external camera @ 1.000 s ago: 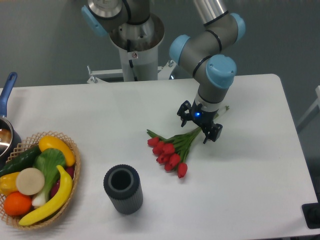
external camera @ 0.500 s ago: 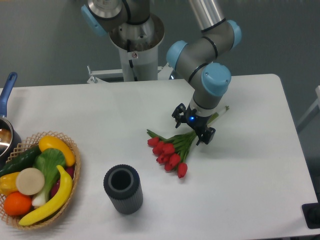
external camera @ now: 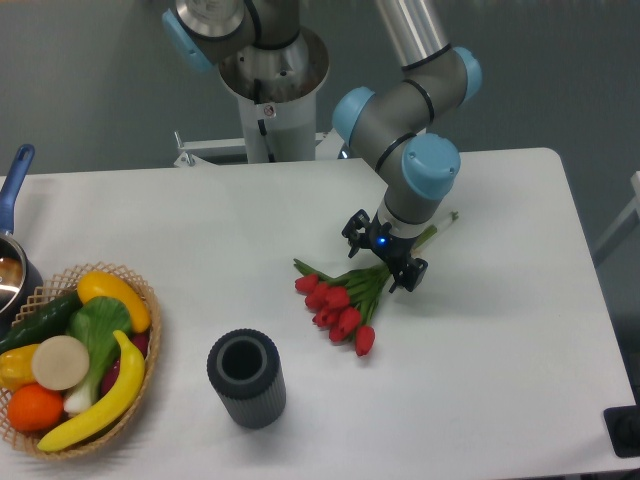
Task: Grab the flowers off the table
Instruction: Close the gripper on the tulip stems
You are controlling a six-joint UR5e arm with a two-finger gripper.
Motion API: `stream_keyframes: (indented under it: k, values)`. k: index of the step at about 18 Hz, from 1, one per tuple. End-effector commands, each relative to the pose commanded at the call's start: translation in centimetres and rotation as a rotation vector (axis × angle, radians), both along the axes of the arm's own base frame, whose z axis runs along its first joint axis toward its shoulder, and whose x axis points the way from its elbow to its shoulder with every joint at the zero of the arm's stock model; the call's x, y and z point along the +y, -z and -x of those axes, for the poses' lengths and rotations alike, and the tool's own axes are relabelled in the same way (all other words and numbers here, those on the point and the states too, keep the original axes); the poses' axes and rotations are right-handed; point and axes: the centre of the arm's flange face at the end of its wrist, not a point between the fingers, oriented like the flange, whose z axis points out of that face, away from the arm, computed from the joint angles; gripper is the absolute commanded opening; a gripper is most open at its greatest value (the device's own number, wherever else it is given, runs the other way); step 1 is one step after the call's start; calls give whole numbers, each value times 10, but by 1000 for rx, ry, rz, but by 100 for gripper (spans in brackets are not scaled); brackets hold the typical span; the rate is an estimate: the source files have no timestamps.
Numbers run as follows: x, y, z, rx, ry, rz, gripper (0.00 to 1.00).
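The tool [external camera: 384,256] hung with jaws apart over the flowers [external camera: 345,297], straddling their stems. Closing off-centre risked pinching only a few thin stems, so the bunch might have slipped back onto the surface [external camera: 500,380].

The hand [external camera: 383,253] hides the middle of the flowers' [external camera: 340,298] stems; contact seems unclear.

We see bare worktop [external camera: 500,330] right of and in front of the flowers [external camera: 345,298]; the dark cup [external camera: 246,378] stands near their front left; the basket [external camera: 140,290] sits well apart at the left edge; the tool [external camera: 384,252] straddles the stems from above.
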Motion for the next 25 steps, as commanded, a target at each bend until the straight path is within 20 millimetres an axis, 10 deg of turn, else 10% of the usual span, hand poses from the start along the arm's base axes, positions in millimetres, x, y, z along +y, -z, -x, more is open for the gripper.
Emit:
stream_keyframes:
  k: [25]
  values:
    - [-3,-5,3,22,6,14,33]
